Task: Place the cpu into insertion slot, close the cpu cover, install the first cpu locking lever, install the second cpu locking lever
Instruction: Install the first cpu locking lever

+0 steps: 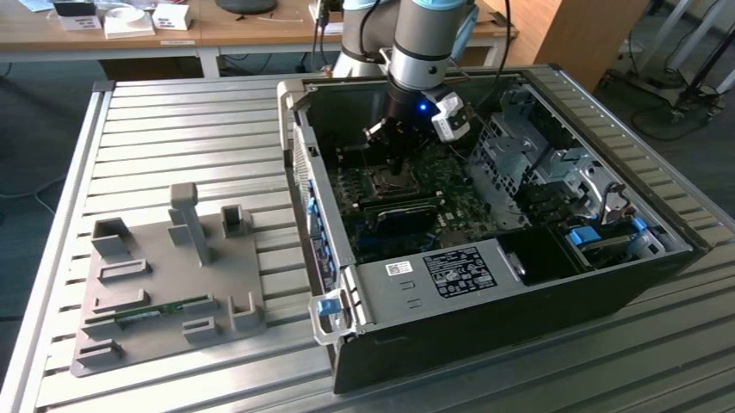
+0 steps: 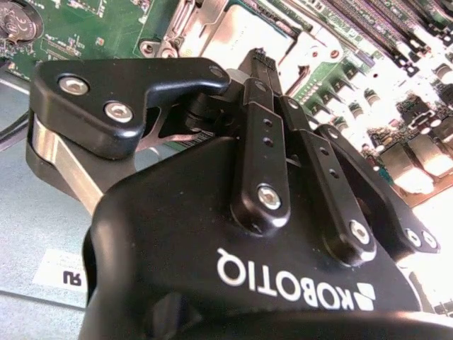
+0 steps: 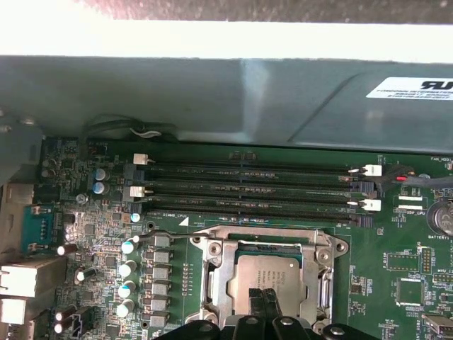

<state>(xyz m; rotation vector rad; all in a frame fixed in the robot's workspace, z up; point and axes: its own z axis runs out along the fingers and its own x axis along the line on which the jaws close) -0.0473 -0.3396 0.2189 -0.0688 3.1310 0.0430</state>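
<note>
Chip status: small flat silver-grey square cpu (image 3: 272,273) is seated in square dark metal-rimmed insertion slot (image 1: 379,182); black fingers (image 3: 259,304) are closed, empty, over it. Judged light, stiff, fragile; edges preferred.

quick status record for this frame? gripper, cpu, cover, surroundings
gripper: shut, fingertips over one edge of the cpu
cpu: lying flat, seen through the cover's window
cpu cover: down around the cpu, appears flat
memory slots: long black rows beside the cover
computer case: open, arm reaching inside
fixture tray: on the table, at the exterior view's left of the case
</note>
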